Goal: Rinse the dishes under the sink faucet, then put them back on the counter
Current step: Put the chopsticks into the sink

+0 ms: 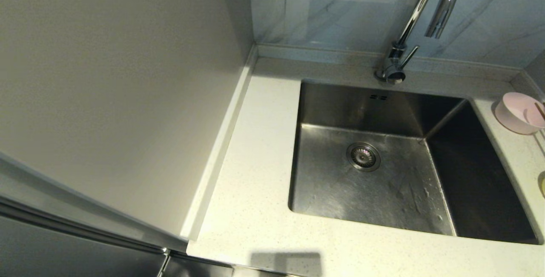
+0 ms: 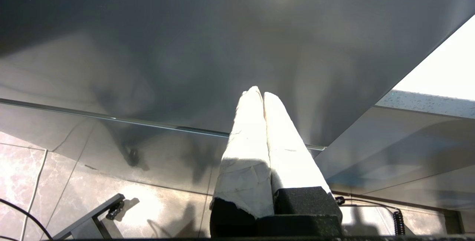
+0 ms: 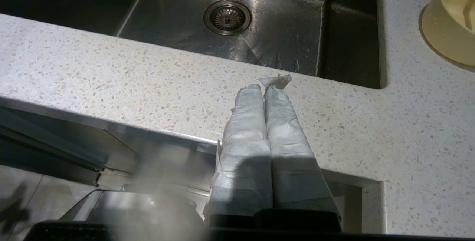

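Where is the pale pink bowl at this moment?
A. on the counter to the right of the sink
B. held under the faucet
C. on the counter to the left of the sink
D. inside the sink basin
A: the pale pink bowl sits on the speckled counter at the sink's right edge, and the basin holds no dishes.

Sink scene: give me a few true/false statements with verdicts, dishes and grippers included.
1. The sink holds a bowl. False: only the drain strainer shows in it.
2. The pink bowl sits on the counter to the right of the sink. True.
3. The right gripper is shut and holds nothing. True.
4. The left gripper grips a chopstick. False: shut, empty, below counter level.
5. Water runs from the faucet. False: no stream visible.
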### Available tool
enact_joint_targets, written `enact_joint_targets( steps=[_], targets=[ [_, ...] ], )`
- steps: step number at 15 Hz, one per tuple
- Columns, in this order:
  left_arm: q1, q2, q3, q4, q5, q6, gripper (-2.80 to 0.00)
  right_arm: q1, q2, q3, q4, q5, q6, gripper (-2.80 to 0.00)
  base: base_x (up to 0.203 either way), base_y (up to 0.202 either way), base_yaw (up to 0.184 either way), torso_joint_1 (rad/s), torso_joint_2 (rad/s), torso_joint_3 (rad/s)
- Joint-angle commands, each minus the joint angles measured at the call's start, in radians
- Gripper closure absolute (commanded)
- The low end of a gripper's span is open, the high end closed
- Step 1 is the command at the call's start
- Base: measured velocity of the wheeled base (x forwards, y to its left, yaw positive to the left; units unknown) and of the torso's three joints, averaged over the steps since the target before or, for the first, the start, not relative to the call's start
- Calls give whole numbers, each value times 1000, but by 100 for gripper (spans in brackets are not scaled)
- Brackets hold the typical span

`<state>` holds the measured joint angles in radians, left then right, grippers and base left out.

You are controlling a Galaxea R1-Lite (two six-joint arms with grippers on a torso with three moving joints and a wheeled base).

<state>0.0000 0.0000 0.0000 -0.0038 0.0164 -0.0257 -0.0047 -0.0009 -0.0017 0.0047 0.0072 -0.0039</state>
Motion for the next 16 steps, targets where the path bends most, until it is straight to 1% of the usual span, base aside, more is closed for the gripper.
enact_joint_targets(
  steps=[1,6,8,10,11,13,14,15,16],
  targets=[
    [0,-3,0,-1,0,0,0,0,1,0,0,0,-1,0,0,0,0,0,0,0],
    [0,-3,0,-1,0,0,0,0,8,-6,5,2,-10,0,0,0,0,0,0,0],
    [0,-3,0,-1,0,0,0,0,69,-35,3,1,-9,0,0,0,0,0,0,0],
    [0,-3,0,-1,0,0,0,-2,187,-94,1,2,-10,0,0,0,0,0,0,0],
    [0,-3,0,-1,0,0,0,-9,281,-146,2,2,-11,0,0,0,0,0,0,0],
    [0,-3,0,-1,0,0,0,-36,493,-322,17,3,-15,0,0,0,0,0,0,0],
    [0,-3,0,-1,0,0,0,-49,586,-466,48,1,-24,0,0,0,0,0,0,0],
    [0,-3,0,-1,0,0,0,-63,664,-610,108,-7,-35,0,0,0,0,0,0,0],
    [0,-3,0,-1,0,0,0,-82,735,-758,204,-23,-51,0,0,0,0,0,0,0]
  ],
)
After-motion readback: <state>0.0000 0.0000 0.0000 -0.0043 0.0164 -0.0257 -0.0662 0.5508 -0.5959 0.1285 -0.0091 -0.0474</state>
